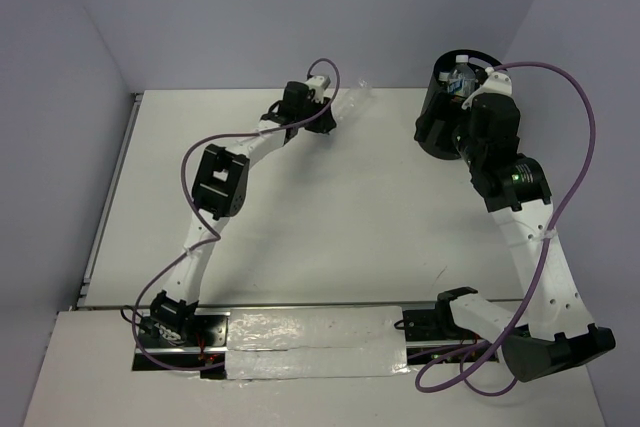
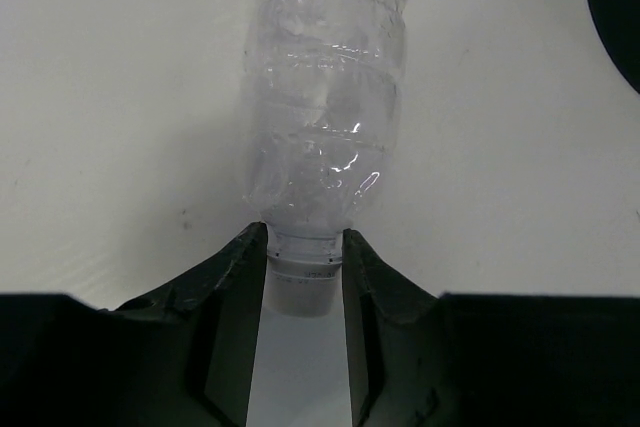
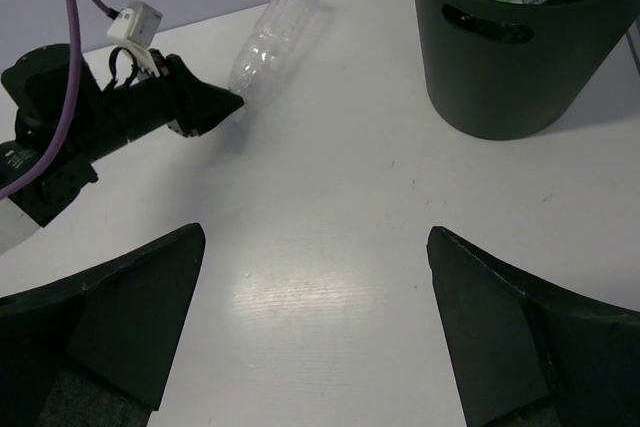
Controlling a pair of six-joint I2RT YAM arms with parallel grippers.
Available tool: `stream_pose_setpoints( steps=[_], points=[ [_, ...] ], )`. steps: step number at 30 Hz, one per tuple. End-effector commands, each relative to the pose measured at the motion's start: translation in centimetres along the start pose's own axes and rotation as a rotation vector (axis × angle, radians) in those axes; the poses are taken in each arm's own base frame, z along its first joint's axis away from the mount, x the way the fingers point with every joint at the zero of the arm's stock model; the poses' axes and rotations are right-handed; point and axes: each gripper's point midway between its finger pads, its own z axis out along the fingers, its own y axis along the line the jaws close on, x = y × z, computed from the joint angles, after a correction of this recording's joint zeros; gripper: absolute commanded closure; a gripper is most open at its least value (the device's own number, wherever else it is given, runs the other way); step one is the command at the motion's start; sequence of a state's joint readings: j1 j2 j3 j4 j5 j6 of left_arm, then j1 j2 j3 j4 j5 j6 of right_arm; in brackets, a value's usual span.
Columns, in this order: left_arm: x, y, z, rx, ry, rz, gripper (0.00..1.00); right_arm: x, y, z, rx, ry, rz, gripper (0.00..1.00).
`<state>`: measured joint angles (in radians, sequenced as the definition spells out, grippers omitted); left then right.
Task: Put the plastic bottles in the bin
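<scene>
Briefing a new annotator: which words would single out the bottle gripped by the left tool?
On the white table, look left of the black bin, near the far edge. A clear crinkly bottle lies there, neck pinched in the left tool. It alone sits outside the bin, unlabelled.

Left arm (image 1: 200,237) and right arm (image 1: 535,257): white tubular links joined by boxy black joint housings (image 1: 222,182), on black bases. One purple cable (image 3: 70,7) runs along each arm, and a small green light (image 1: 516,176) shows on a right-arm housing. Right gripper (image 3: 316,237): matte black, wedge-shaped fingers (image 3: 130,312) with flat inner faces. Left wrist carries a small white box (image 3: 135,23).
</scene>
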<state>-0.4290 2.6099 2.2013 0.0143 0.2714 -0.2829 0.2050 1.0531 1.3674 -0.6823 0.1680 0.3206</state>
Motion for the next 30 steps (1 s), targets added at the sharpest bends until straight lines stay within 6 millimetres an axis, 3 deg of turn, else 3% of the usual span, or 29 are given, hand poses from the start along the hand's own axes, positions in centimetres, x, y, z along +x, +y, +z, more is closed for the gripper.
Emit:
stream_pose_setpoints(
  steps=[1, 7, 13, 16, 17, 20, 26, 30],
  points=[
    [-4.5, -2.7, -3.1, 0.056, -0.060, 0.057, 0.73, -1.6, 0.6, -0.7, -0.022, -0.051, 0.007, 0.00],
    [-4.0, -4.7, -6.1, 0.107, 0.014, 0.058, 0.74, -1.8, 0.8, -1.1, -0.035, -0.064, 0.017, 0.00],
    [-1.7, -6.1, -8.5, 0.105, 0.138, 0.058, 0.74, -1.8, 0.7, -1.5, -0.034, -0.070, 0.020, 0.00],
    [0.9, -6.4, -8.7, 0.080, 0.195, 0.053, 0.58, -1.5, 0.7, -1.3, -0.038, -0.063, 0.021, 0.00],
    [1.6, -6.0, -8.6, 0.059, 0.216, 0.051, 0.42, -1.5, 0.8, -1.3, -0.043, -0.063, 0.023, 0.00],
    [2.6, -5.3, -8.2, -0.010, 0.249, 0.049, 0.24, -1.5, 1.0, -1.3, -0.054, -0.061, 0.026, 0.00],
    [2.2, -4.3, -8.0, -0.082, 0.223, 0.069, 0.13, -1.5, 0.8, -1.4, -0.045, -0.061, 0.022, 0.00],
    [2.3, -4.0, -7.2, -0.079, 0.229, 0.092, 0.13, -1.4, 1.0, -1.3, -0.056, -0.057, 0.025, 0.00]
  ],
)
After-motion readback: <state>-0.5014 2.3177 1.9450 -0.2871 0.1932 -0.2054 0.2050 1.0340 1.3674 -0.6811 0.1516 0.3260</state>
